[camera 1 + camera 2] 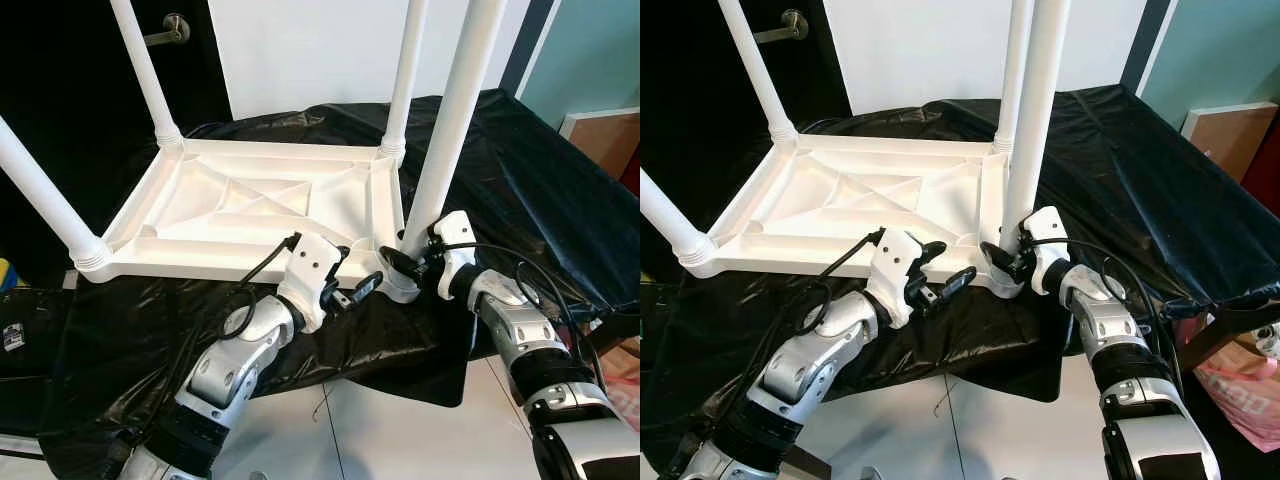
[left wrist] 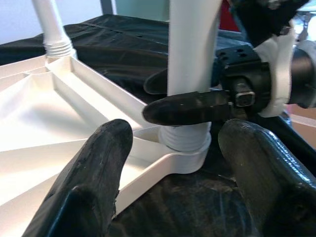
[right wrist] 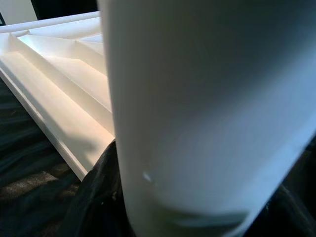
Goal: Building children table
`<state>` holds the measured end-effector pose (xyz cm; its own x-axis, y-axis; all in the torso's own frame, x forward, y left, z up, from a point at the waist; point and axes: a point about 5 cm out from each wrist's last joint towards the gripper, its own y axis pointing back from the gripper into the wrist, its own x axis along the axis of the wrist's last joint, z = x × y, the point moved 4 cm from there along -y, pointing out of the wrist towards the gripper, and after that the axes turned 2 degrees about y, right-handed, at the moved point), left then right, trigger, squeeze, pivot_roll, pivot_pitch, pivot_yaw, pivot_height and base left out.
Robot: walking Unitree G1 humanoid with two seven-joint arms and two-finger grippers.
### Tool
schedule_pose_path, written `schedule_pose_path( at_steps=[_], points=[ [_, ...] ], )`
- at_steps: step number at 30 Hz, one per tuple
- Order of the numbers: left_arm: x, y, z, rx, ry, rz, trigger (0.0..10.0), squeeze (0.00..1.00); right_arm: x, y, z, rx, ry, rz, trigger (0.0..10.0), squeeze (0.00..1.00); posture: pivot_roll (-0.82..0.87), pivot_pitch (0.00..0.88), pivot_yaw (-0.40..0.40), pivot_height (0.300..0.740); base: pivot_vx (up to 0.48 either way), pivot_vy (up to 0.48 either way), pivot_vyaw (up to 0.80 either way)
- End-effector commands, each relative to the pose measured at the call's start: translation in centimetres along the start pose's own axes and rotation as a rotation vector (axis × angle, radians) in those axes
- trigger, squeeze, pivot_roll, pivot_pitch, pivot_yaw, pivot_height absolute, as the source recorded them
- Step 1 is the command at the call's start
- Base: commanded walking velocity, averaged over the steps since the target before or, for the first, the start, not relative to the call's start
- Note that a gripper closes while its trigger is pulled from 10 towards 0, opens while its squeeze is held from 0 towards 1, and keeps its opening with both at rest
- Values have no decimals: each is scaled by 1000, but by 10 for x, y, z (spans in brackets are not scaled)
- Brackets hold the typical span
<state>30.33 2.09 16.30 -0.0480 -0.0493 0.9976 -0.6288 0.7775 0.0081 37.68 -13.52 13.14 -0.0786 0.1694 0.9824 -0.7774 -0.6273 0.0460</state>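
The white moulded-plastic children's table [image 1: 260, 205] lies upside down on the surface draped in black plastic sheeting [image 1: 520, 170], ribbed underside up, with four white tubular legs rising from its corners. Judge it light and stiff but slick, so a smooth tube can slip or twist in a pinch; take hold low, just above the threaded collar, where the leg is steadiest.

Your right end effector [image 1: 408, 262] is already there, its black fingers pinching the base of the near white leg [image 1: 455, 110] at the tabletop's 4 o'clock corner, forearm reaching in from 5 o'clock. Your left end effector [image 1: 352, 282] sits just beside that corner at 6 o'clock, fingers [image 2: 94, 173] spread wide and holding nothing, aimed at the same socket, elbow bent low over the sheeting.
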Motion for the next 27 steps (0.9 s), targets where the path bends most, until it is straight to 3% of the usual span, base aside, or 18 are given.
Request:
schedule_pose_path(
  at_steps=[1, 3, 4, 13, 14, 20, 24, 25, 26, 27],
  points=[
    [-3, 2, 16, -150, 10, -19, 10000, 0, -16, 4, -8, 10, -32, -44, 6980, 0, -12, 7, -20, 740, 0, 0, 0],
    [-3, 2, 16, -151, 12, -20, 10000, 0, -17, 4, -8, 4, -37, -45, 6980, 0, -12, 7, -20, 740, 0, 0, 0],
    [-3, 2, 17, -151, 11, -21, 10000, 0, -20, 3, -9, -8, -47, -50, 10000, 0, -16, 4, -20, 740, 0, 0, 0],
    [-5, 2, 19, -155, 18, -27, 10000, 0, -28, -2, -6, -188, -97, -77, 10000, 0, -20, 0, -18, 740, 0, 0, 0],
    [-7, 2, 20, -157, 22, -30, 10000, 0, -33, -5, -8, -285, -151, -95, 10000, 0, -19, 0, -19, 740, 0, 0, 0],
    [-7, 2, 21, -158, 24, -33, 10000, 0, -37, -7, -13, -358, -190, -115, 10000, 0, -19, 0, -19, 740, 0, 0, 0],
    [-7, 3, 21, -159, 28, -36, 10000, 0, -41, -12, -30, -560, -296, -136, 10000, 0, -11, 3, -23, 740, 0, 0, 0],
    [-7, 3, 21, -159, 28, -36, 10000, 0, -41, -12, -30, -560, -296, -136, 10000, 0, -11, 3, -23, 740, 0, 0, 0],
    [-7, 4, 21, -157, 29, -36, 10000, 0, -38, -11, -29, -661, -308, -119, 10000, 0, -10, 3, -23, 740, 0, 0, 0],
    [-7, 4, 21, -156, 28, -36, 10000, 0, -35, -12, -32, -680, -313, -107, 10000, 0, -10, 3, -23, 740, 0, 0, 0]
  ],
)
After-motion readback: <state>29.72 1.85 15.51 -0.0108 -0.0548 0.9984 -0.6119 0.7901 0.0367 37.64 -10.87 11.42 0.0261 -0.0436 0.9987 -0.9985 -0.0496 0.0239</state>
